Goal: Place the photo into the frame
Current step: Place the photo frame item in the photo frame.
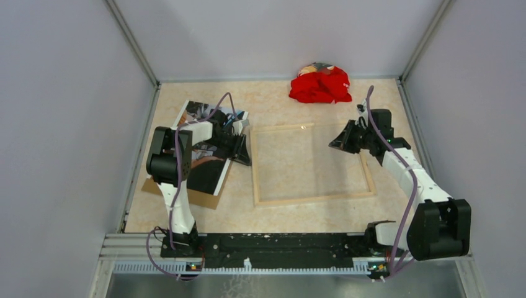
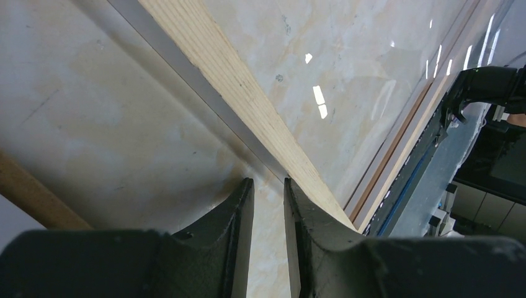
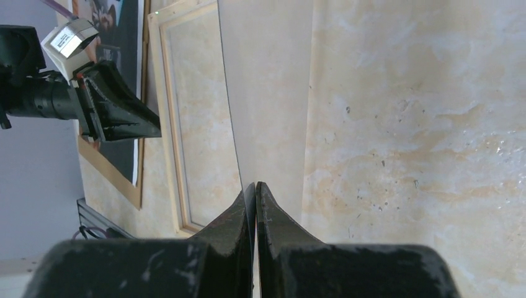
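Frame (image 1: 310, 200) lies near the middle of the desk (image 1: 273, 99), light wood side up, its rails roughly square to the desk edges. A clear sheet (image 3: 267, 99) covers its opening and seems raised along the right side, though glare makes that hard to judge. The photo (image 1: 211, 171) lies picture side up toward the left edge of the desk, just beside the frame's left rail. It rests on a brown backing board (image 1: 198, 198) that shows past its near edge. A red cloth (image 1: 319, 85) is bunched at the far edge. The left gripper (image 2: 268, 181) is low at the left rail, jaws slightly apart with only bare desk between them. The right gripper (image 3: 255, 184) is above the frame's right side, jaws together on the sheet's thin edge.
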Controlling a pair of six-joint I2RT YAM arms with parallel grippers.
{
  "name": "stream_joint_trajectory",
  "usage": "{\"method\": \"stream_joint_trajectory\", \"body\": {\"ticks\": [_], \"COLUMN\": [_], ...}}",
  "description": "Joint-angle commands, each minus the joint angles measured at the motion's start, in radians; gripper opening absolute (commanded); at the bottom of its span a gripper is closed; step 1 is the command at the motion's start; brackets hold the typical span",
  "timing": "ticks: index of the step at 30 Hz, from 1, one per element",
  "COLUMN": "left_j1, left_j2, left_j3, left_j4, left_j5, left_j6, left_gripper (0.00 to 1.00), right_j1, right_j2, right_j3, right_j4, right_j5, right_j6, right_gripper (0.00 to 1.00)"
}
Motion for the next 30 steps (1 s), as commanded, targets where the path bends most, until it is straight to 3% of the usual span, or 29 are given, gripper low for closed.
{"method": "stream_joint_trajectory", "body": {"ticks": [1,12,20,30], "left_j1": [-0.014,-0.001,0.004,0.005], "left_j2": [0.023,0.01,-0.01,-0.001], "left_j3": [0.014,0.032,0.035,0.034], "left_j4": [-0.003,-0.019,-0.039,-0.037], "left_j5": [-0.043,-0.04,-0.03,-0.023], "left_j6": [0.026,0.036,0.05,0.054], "left_gripper": [0.32,0.31,0.31,0.31], "right_j1": [0.002,0.002,0.002,0.01], "right_j2": [0.019,0.044,-0.001,-0.131], "right_j3": [-0.006,0.025,0.111,0.078], "right_j4": [0.026,-0.053,-0.016,0.249], "right_j5": [-0.009,0.052,-0.178,-0.399], "right_j6": [-0.03,-0.079,0.056,0.36], "right_gripper": [0.0,0.0,0.0,0.0]}}
